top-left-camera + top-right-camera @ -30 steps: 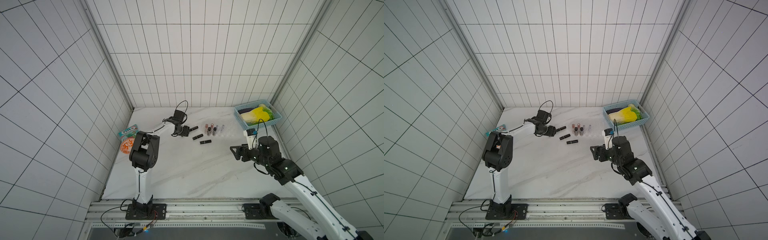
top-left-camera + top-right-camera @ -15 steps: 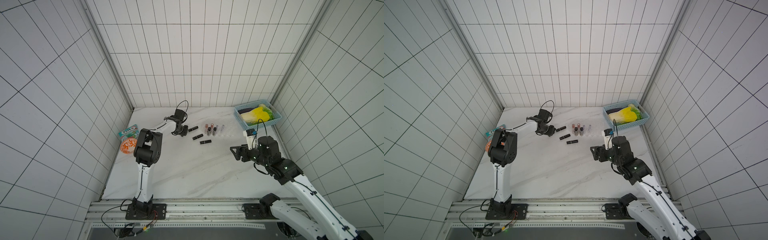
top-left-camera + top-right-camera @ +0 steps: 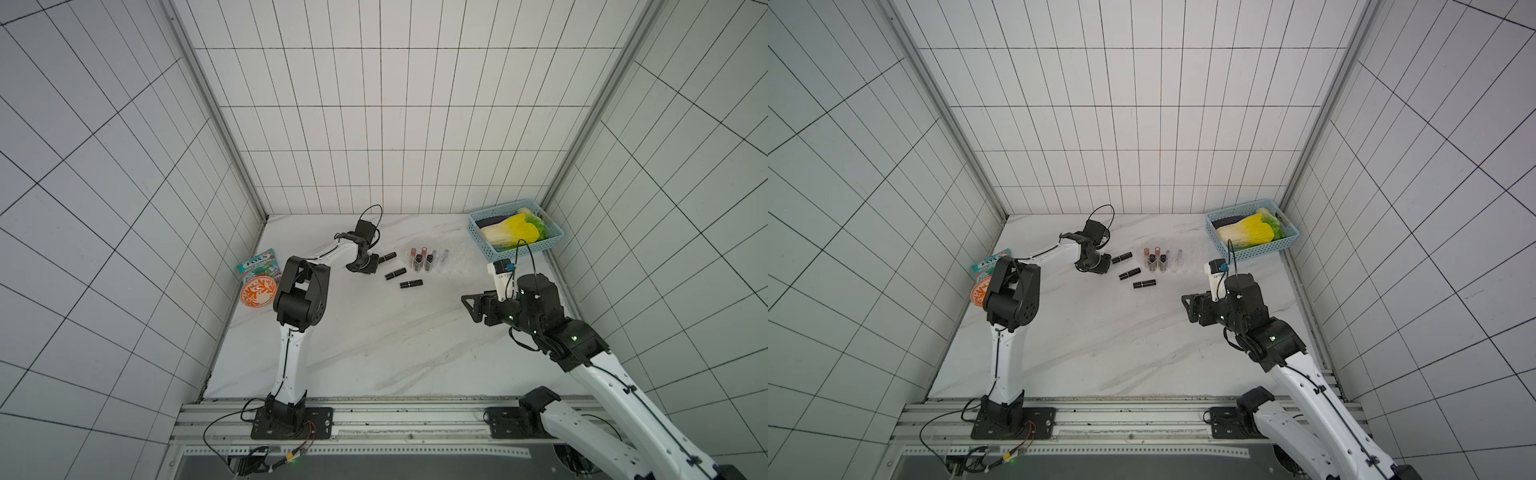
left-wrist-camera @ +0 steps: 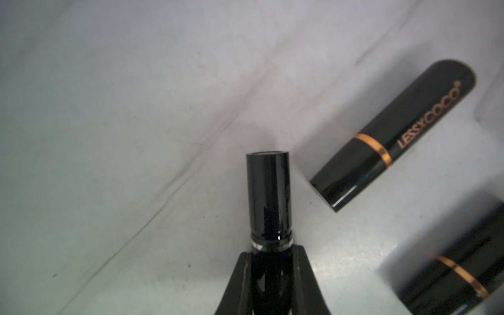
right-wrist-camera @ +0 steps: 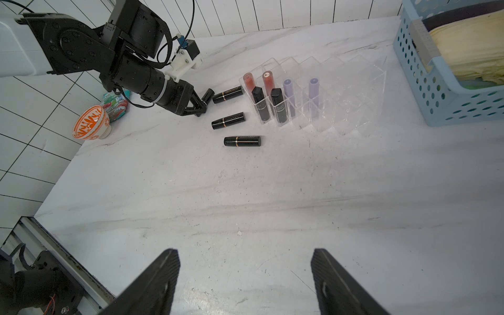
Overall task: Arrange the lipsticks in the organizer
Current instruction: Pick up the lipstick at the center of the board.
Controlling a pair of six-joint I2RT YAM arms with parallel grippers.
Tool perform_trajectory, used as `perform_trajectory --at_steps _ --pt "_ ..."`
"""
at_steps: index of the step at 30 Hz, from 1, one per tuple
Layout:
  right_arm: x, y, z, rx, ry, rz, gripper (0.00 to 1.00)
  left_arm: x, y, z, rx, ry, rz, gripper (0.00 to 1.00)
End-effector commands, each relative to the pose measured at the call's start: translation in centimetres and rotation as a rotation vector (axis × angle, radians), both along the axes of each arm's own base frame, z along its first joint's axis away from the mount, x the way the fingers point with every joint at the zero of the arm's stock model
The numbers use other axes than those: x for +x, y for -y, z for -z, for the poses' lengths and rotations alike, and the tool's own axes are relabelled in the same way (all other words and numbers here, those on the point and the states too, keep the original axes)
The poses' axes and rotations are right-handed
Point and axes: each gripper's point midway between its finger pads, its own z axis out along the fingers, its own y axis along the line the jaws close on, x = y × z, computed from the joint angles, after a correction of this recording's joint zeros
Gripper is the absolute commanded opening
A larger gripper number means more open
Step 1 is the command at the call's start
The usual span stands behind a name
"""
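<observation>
My left gripper (image 4: 271, 253) is shut on one end of a glossy black lipstick (image 4: 268, 196), which sticks out past the fingertips just left of the loose ones. Three black lipsticks (image 5: 227, 94) (image 5: 228, 120) (image 5: 242, 141) lie flat on the table beside the clear organizer (image 5: 341, 103). Its left slots hold two pinkish tubes (image 5: 249, 81), two black ones (image 5: 260, 103) and two lavender ones (image 5: 288, 90), all upright. My right gripper (image 5: 245, 272) hangs open and empty above bare table at the front right, seen in a top view (image 3: 471, 305).
A light-blue perforated basket (image 3: 523, 249) with a yellow cabbage stands in the back right corner. An orange patterned bowl (image 3: 257, 291) and a snack packet (image 3: 259, 264) sit at the left edge. The left arm's elbow (image 3: 301, 295) rises over the left side.
The left gripper has closed on the black lipstick, and that arm's elbow has swung a little to the right. The right arm has stayed still.
</observation>
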Motion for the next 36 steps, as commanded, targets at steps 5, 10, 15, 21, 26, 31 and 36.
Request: perform_trajectory --at_steps 5,10,15,21,26,31,36 --pt "0.2 -0.2 -1.9 0.029 0.024 -0.013 0.79 -3.7 -0.4 -2.8 0.033 -0.011 -0.003 0.03" --pt "0.4 -1.6 -3.7 0.051 0.027 -0.077 0.81 -9.3 4.1 -9.3 -0.111 -0.066 0.075 0.05" --pt "0.6 -4.6 -4.2 0.037 -0.074 -0.242 0.82 -16.0 7.2 -14.7 -0.206 -0.129 0.211 0.05" --pt "-0.8 -7.8 -5.0 0.117 -0.175 -0.462 0.77 -23.8 8.2 -17.6 -0.312 -0.191 0.331 0.06" --pt "-3.7 -9.5 -6.7 0.224 -0.238 -0.677 0.77 -27.3 8.8 -21.3 -0.44 -0.156 0.417 0.06" --pt "-5.5 -10.6 -9.0 0.35 -0.222 -0.818 0.79 -29.4 9.7 -24.6 -0.545 -0.131 0.51 0.06" --pt "-7.3 -11.8 -9.9 0.393 -0.21 -0.923 0.79 -31.3 10.6 -26.5 -0.6 -0.117 0.599 0.06"
